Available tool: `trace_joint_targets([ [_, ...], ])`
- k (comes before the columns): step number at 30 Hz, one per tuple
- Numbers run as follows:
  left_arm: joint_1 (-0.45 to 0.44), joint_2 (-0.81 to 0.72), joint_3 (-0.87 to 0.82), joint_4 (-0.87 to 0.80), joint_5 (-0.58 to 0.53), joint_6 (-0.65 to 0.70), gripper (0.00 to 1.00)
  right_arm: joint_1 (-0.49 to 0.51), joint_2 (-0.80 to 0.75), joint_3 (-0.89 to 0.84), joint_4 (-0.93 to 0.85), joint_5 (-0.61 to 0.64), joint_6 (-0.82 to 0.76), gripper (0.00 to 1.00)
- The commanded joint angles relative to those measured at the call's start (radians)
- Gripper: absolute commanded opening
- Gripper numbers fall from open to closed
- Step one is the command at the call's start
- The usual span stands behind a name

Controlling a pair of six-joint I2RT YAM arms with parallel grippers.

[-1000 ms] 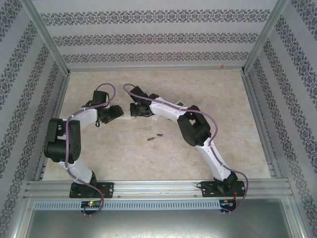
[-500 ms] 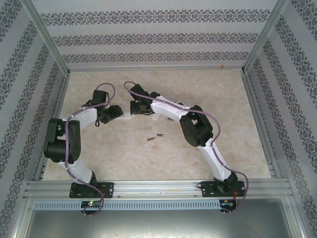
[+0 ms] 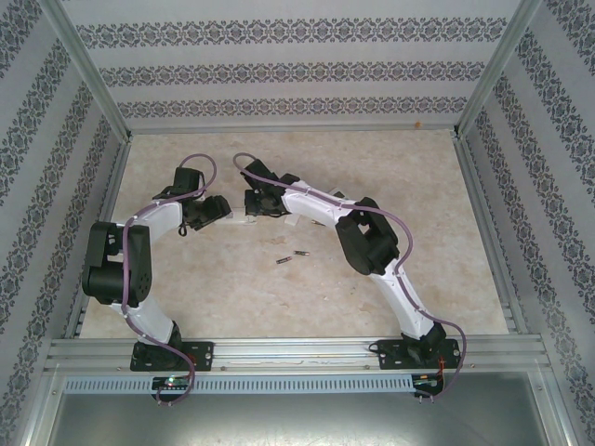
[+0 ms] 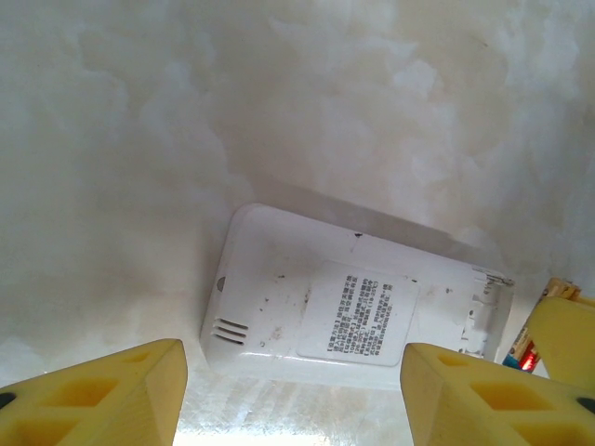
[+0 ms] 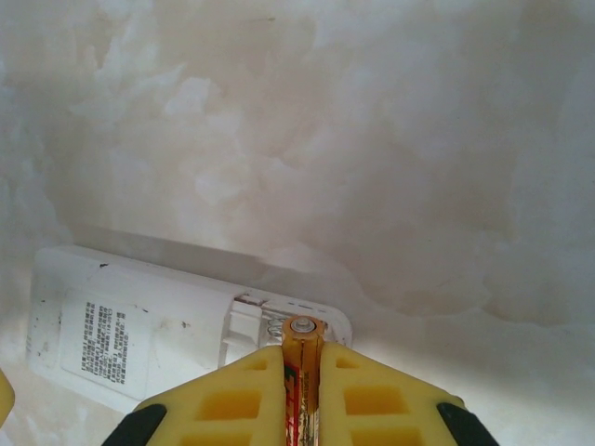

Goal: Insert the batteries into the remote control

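Your right gripper point(image 5: 301, 376) clamps a battery point(image 5: 301, 336) at the open compartment end of the remote point(image 5: 139, 334); your left gripper point(image 4: 293, 386) straddles the remote, fingers apart.

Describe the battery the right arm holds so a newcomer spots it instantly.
On the marbled table, find the white remote lying label-up. At its open compartment end, the battery is pinched in the right end effector. The two loose batteries lie bare, nearer the arm bases.

Battery half-hidden, print unreadable
The right gripper's point(image 5: 301, 355) fingers point(image 5: 228, 401) are covering most of the battery point(image 5: 301, 330) and running off the bottom edge; the label point(image 4: 360, 319) on the remote point(image 4: 270, 288) is blurring beyond reading.
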Motion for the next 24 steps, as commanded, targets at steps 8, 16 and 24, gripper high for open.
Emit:
trace_joint_targets([
  [8,0.000,0.011,0.003,-0.016,-0.007,0.007,0.63,0.015,0.029,-0.020,-0.012,-0.008,0.049,0.14],
  [16,0.000,0.023,0.018,-0.025,0.000,0.008,0.63,0.016,0.035,-0.030,-0.007,-0.021,0.067,0.16],
  [24,-0.001,0.082,0.096,-0.066,-0.018,0.020,0.76,0.009,0.053,-0.029,-0.022,-0.004,0.055,0.11],
])
